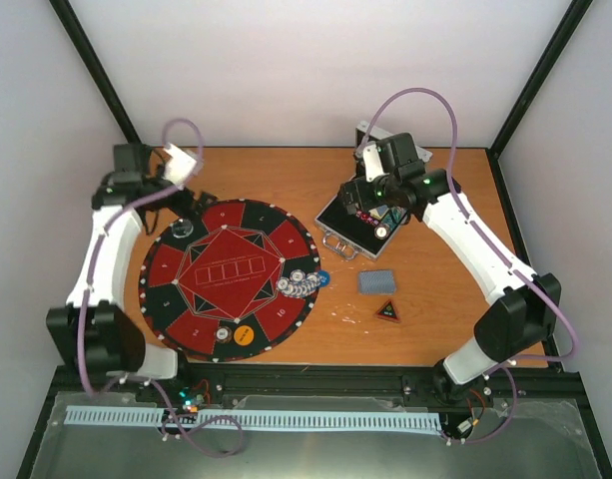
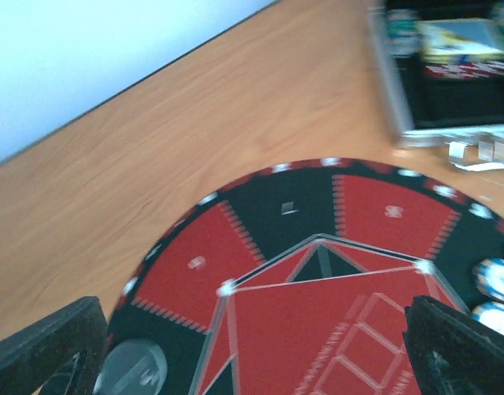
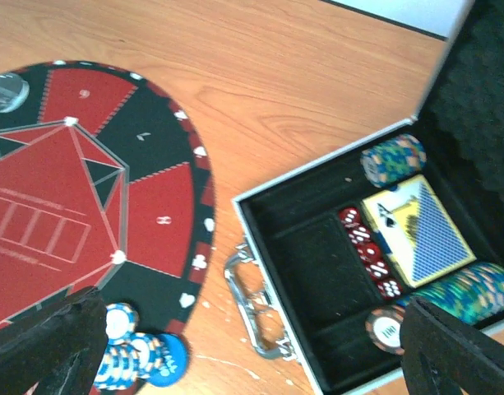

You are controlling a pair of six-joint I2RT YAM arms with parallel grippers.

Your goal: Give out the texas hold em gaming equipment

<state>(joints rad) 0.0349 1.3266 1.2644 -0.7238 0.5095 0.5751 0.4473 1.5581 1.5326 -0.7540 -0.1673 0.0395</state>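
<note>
Step in hand, as we judge: fetching more pieces from open silver aluminium case (image 3: pixel 309 263).
Right fingers (image 3: pixel 38 346) hang above it, spread wide, holding nothing.
Left fingers (image 2: pixel 46 350) equally wide, empty, over far-left rim of large round red-and-black mat (image 1: pixel 226 271).
Small round multicoloured poker chips (image 1: pixel 300 285) overlap on mat's right rim.
Green-blue chip stacks (image 3: pixel 469 295), ridged, sit in case's black foam.
Grey-blue-backed playing cards (image 1: pixel 376 282) and black-red triangle marker (image 1: pixel 386 311) lie flat on smooth wooden counter (image 1: pixel 435 311).
Next, we think: lower right fingers straight, close on one stack.
</note>
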